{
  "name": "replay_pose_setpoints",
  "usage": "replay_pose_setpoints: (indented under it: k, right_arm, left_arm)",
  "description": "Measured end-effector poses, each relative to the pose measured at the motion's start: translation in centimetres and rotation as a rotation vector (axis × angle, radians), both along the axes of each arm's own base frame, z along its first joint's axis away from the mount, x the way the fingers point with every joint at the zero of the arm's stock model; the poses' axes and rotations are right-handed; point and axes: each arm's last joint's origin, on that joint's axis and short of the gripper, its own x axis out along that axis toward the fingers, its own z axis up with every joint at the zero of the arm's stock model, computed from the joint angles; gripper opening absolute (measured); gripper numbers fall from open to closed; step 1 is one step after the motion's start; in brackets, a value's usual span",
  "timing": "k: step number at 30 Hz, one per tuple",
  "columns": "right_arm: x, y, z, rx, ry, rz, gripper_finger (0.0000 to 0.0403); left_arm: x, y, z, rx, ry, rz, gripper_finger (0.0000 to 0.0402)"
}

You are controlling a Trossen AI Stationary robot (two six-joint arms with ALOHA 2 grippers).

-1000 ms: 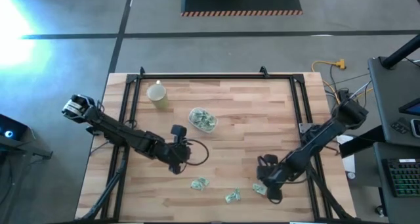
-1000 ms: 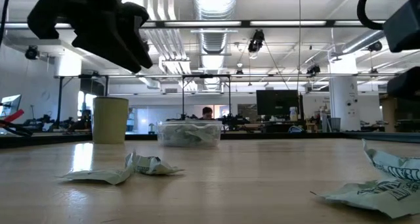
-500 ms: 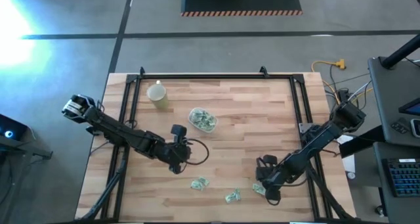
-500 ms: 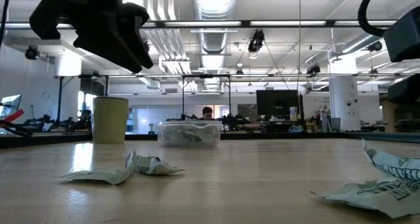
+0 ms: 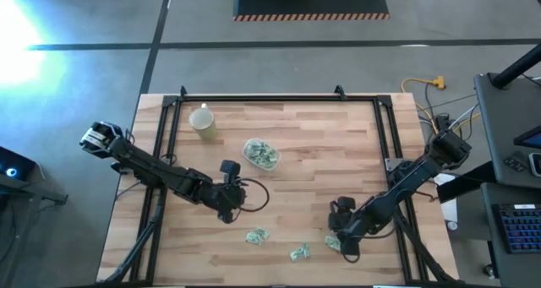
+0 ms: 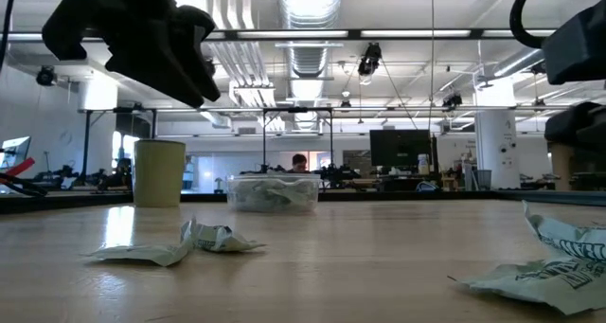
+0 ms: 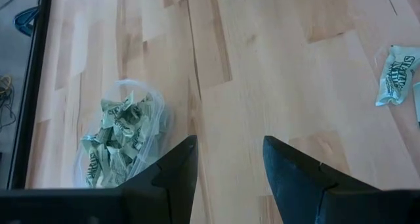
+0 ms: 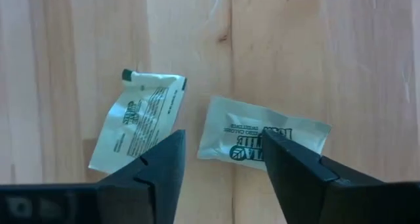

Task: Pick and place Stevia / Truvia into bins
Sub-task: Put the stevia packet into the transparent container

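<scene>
Right gripper is about half open, holding nothing, hovering right over two sachets. One sachet pokes up between the fingers and past them, long axis crosswise to the approach, toward 3 o'clock. The other sits just beside it around 10 o'clock, tilted more lengthwise. Right arm is clearly the nearer one. Left gripper waits mid-table, also apart and empty, with the tub of sachets beside it at about 8 or 9 o'clock.
</scene>
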Motion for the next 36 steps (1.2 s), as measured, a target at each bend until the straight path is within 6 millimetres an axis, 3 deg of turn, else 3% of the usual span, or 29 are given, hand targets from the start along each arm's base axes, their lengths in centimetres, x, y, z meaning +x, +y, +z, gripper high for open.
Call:
replay_pose_setpoints:
  k: [10,20,36]
  right_arm:
    - [0.3,0.0,-0.8,-0.095,-0.033,0.010,0.0205]
    - [0.6,0.0,-1.7,-0.181,-0.058,0.012,0.0191]
    - [0.6,-0.2,-1.9,-0.234,-0.082,0.017,0.0072]
  left_arm:
    - [-0.4,0.2,-1.3,0.010,0.018,0.000,0.0156]
    - [-0.2,0.2,-1.0,0.004,0.006,0.000,0.0156]
    - [-0.3,0.2,-1.1,0.005,0.008,0.000,0.0156]
